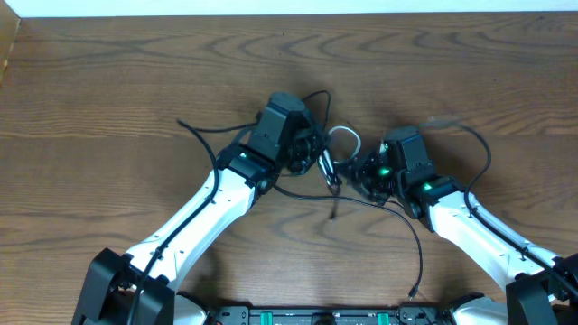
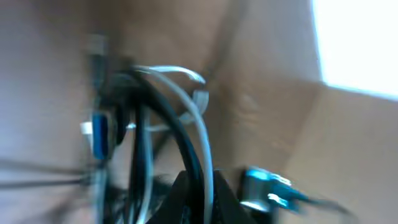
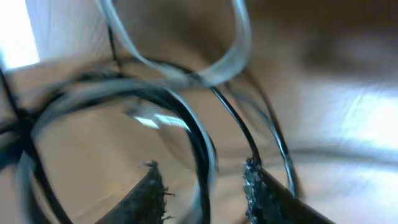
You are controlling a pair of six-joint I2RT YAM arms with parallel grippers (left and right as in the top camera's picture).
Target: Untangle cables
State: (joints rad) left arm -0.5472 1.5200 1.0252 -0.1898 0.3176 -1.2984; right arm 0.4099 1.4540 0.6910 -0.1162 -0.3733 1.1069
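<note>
The cables (image 1: 336, 171) are a knot of thin black cords and one white loop (image 1: 346, 135), held between the two arms at mid-table. My left gripper (image 2: 199, 182) is shut on a black strand and the white strand of the cables (image 2: 196, 124); this view is blurred. A blue-tipped plug (image 2: 264, 186) hangs right of its jaws. My right gripper (image 3: 202, 177) stands open, its fingers (image 3: 150, 193) apart. One black cable (image 3: 200, 149) runs loosely through the gap, and the white loop (image 3: 233, 59) arches above.
One black strand (image 1: 421, 257) trails toward the table's front edge and ends in a small plug (image 1: 413, 293). Thin black loops stick out left (image 1: 206, 132) and right (image 1: 485, 153) of the arms. Bare wooden table (image 1: 108, 81) surrounds the knot.
</note>
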